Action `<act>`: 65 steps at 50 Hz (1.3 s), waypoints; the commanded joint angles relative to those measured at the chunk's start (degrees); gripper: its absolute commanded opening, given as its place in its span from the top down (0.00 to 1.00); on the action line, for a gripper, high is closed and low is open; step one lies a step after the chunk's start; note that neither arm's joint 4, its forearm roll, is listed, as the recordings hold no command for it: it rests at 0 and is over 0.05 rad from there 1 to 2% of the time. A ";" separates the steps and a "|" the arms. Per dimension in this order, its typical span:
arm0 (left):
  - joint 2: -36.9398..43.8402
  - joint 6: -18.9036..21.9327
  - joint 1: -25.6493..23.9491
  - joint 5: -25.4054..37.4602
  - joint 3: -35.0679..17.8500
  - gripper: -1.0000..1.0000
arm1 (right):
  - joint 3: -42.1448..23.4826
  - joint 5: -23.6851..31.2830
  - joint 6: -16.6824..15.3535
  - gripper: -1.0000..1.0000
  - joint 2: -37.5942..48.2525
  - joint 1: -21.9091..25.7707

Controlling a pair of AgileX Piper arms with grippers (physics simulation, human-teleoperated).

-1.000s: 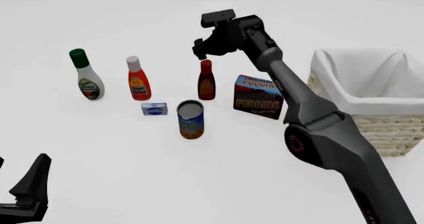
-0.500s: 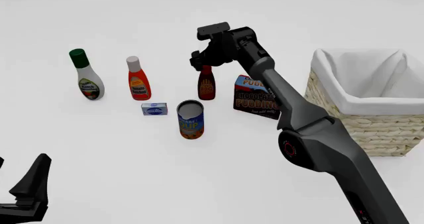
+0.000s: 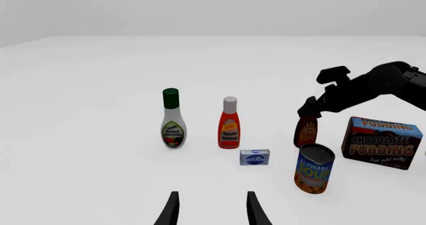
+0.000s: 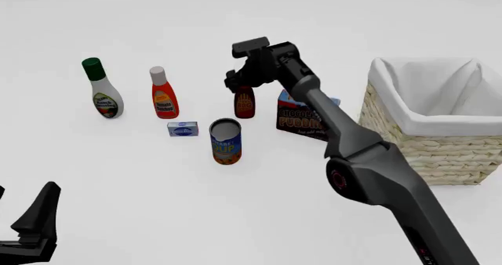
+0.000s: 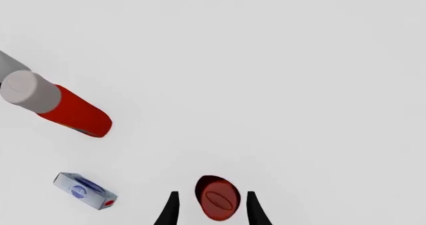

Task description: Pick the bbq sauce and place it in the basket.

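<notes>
At the lower left corner of the front view the left gripper (image 4: 32,230) sits low over the bare white table (image 4: 117,183), only one dark finger showing there; in the left wrist view its two fingers (image 3: 171,212) stand spread with nothing between them. In the upper left of the front view a ranch dressing bottle (image 4: 102,91) with a green cap stands upright, and just right of it a tomato ketchup bottle (image 4: 163,94) with a white cap. Below the ketchup lies a small blue and white box (image 4: 182,128), and right of that box stands an alphabet soup can (image 4: 225,141).

Above the can, at the centre of the frame, the bbq sauce (image 4: 244,103) stands upright on the table, its cap hidden behind the right gripper (image 4: 239,84), which is down over the bottle's top. The right wrist view shows the red cap (image 5: 217,197) lying between the two spread fingers (image 5: 171,210); whether they touch it I cannot tell. Just right of the bottle a chocolate pudding box (image 4: 302,121) stands partly behind the right arm (image 4: 368,177). At the right edge sits the basket (image 4: 439,153), its white lining (image 4: 424,94) draped over the rim, well apart from the bottle.
</notes>
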 commanded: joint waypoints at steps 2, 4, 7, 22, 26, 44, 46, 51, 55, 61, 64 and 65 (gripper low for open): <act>0.00 0.00 0.00 0.00 0.00 0.00 | -0.02 -0.22 0.02 0.00 1.12 0.14; 0.00 -0.01 -0.01 0.00 0.00 0.00 | -0.02 -0.26 0.00 0.00 1.21 0.15; 0.00 -0.01 0.00 0.00 0.00 0.00 | -0.02 -0.33 -0.08 0.00 1.50 0.07; 0.00 0.00 0.00 0.00 0.00 0.00 | 0.11 -0.69 -0.97 1.00 1.32 -0.08; -0.01 -0.02 0.00 0.00 0.00 0.00 | 0.11 -0.75 -0.97 1.00 1.30 -0.07; 0.00 0.00 0.01 0.00 0.00 0.00 | -0.02 0.05 -2.17 1.00 -1.21 0.50; 0.01 0.00 -0.01 0.00 0.00 0.00 | -0.03 0.15 -2.41 1.00 -1.69 0.44; 0.00 -0.01 0.00 0.00 0.00 0.00 | 0.14 0.53 -2.95 1.00 -2.83 0.47; 0.01 0.00 0.00 0.00 0.00 0.00 | 0.13 0.73 -3.43 1.00 -3.99 0.44; 0.00 0.00 0.00 0.00 0.00 0.00 | 0.13 1.08 -4.32 1.00 -6.05 0.87; 0.00 0.00 0.00 0.00 0.00 0.00 | 0.12 1.22 -4.82 1.00 -7.00 0.93; -0.01 0.01 -0.01 0.00 0.00 0.00 | 0.13 1.39 -4.81 1.00 -7.34 0.92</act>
